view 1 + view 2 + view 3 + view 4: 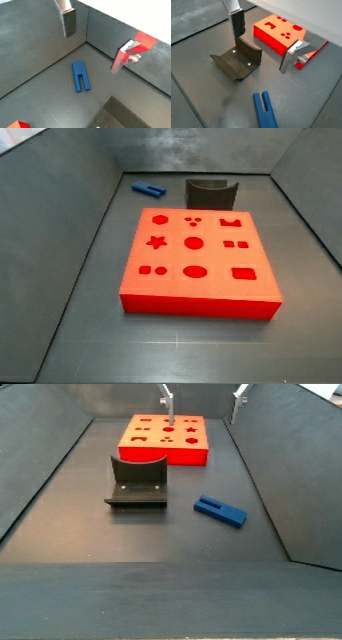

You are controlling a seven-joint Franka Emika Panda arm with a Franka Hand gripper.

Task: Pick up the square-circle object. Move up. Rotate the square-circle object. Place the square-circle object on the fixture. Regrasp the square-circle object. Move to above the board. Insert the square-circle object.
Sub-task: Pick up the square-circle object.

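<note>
Both side views show the board (pixel 201 268), a large flat red block with a star, circles, squares and a rectangle cut into its top, resting on the dark grey floor (pixel 147 534) of a walled bin. Taking the board as the landmark, the fixture (pixel 138 482) stands just beside one of its long edges, close but apart from it; it is a dark bracket with a curved upright back on a base plate. The square-circle object (pixel 221 510) lies flat on the floor past the fixture from the board, well apart from the board and near the fixture without touching it. It is a small bright blue peg, and in a wrist view its forked end with two legs and a slot between them shows clearly (pixel 81 76).

Over the floor by the peg and the fixture hangs the gripper (pixel 201 396), high up and well clear of the peg. Its two silver fingers (pixel 237 22) with dark pads are spread wide apart, and nothing sits between them. In both wrist views the red at the far finger (pixel 127 55) is the board, reflected or seen behind it.
</note>
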